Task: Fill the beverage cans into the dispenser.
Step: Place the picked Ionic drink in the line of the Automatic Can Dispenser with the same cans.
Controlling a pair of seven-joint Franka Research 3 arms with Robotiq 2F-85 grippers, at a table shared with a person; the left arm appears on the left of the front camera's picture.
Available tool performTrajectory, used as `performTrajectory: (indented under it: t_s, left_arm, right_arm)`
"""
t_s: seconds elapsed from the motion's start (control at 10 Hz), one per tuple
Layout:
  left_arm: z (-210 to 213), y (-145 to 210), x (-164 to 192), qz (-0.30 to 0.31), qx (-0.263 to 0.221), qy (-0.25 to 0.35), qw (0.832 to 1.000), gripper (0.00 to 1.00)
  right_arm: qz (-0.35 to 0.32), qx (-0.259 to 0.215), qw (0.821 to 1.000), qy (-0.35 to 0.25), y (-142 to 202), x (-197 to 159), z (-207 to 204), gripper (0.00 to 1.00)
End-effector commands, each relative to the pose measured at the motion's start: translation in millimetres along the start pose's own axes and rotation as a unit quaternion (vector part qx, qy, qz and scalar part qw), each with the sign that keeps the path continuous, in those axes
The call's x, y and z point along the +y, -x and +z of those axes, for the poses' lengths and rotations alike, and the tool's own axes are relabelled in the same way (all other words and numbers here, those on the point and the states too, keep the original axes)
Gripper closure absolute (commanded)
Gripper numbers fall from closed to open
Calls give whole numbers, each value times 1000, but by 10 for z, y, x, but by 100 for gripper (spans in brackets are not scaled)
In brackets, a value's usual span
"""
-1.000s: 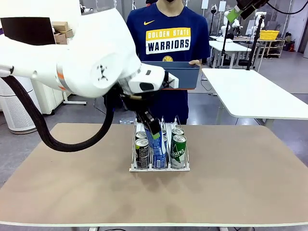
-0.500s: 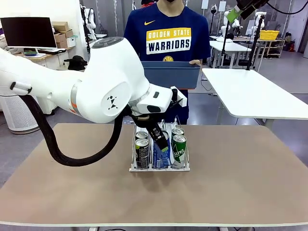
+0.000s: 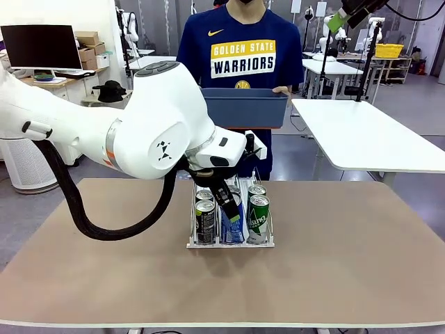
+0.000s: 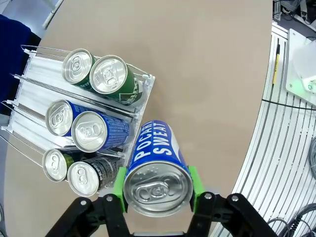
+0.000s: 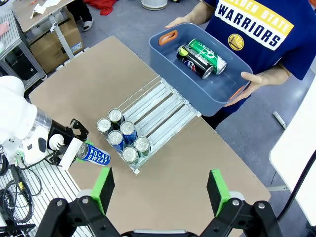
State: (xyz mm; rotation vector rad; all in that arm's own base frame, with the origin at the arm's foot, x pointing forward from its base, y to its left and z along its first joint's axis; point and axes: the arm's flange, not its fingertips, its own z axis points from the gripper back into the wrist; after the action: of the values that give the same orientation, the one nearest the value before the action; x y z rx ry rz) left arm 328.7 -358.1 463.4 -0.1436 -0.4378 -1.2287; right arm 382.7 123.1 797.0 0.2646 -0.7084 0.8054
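- The left gripper (image 4: 157,186) has its green pads clamped on the sides of a blue-and-white can (image 4: 150,148). It grips just under the silver top, and the hold looks square.
- That can hangs off the table, just beside the robot-side end of the dispenser (image 5: 165,106), and it's leaning rather than upright.
- Six cans (image 5: 123,140) already stand two per lane at that same end. The bare stretch of every lane is on the person's side.
- So my take is to push in from the front. Keep lowering at the robot-side end of the middle lane (the one with the blues, if matching matters) and straighten the can first.
- Come down between the wire dividers, which are thin and close to the can's sides. A tilted base could catch a wire or nudge a neighbour.
- Let go only once the base sits flat.
- The right gripper (image 5: 160,190) is spread wide with nothing in it, high above the table.
- The person holds a blue bin (image 5: 219,81) with two more cans (image 5: 202,57) lying in it.
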Motion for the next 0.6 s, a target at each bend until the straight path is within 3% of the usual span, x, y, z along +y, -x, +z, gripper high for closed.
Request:
performTrajectory:
  t_s: [0.0,0.5]
  left_arm:
    - [12,-18,-40,-7,14,-14,1000,42]
    - [-232,-4,259,28,-4,-36,999,42]
  right_arm:
    - [-7,-5,1000,-8,0,4,-7,0]
    - [-7,-5,1000,-8,0,4,-7,0]
